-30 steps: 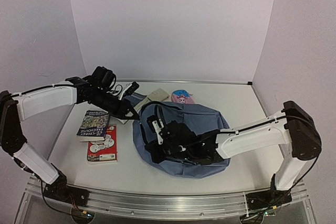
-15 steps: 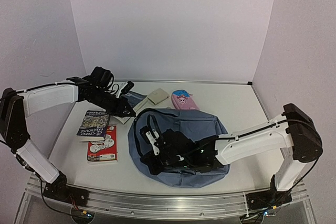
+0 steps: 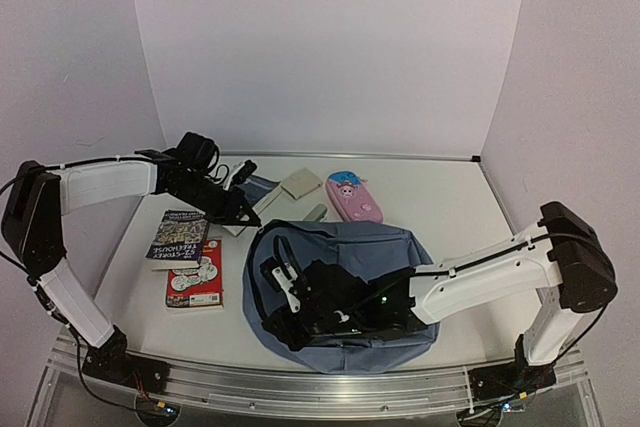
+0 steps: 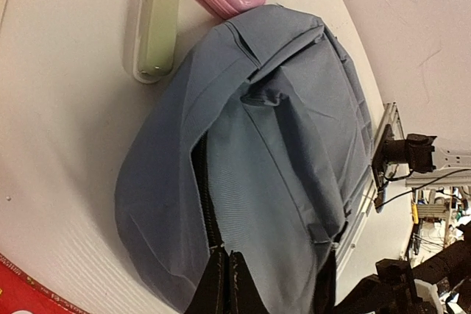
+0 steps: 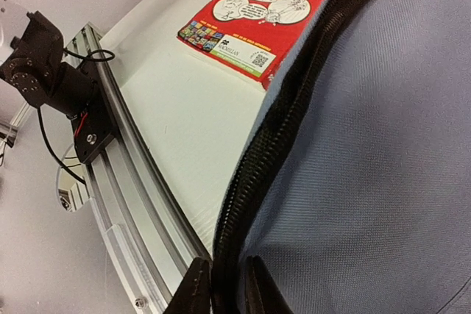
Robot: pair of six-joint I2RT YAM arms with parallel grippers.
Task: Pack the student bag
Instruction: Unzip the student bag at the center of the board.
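1. The right claw (image 5: 226,264) is standing at the near-left rim of the student bag (image 3: 350,247). Its jaws are slightly parted around the black zip edge, and I cannot tell if it is pinching.
2. The bag is held open near the front edge of the counter (image 3: 450,197).
3. The left claw (image 4: 227,255) is closed at the far-left zip edge. It should be lifting gently there, so that the mouth is gaping toward the red book (image 3: 195,275).

student bag (image 3: 385,247): grey-blue fabric, black zip
pencil case (image 3: 353,196): pink, small cartoon print
book (image 3: 196,274): red cover, white cartoon circles
small case (image 4: 158,26): pale green
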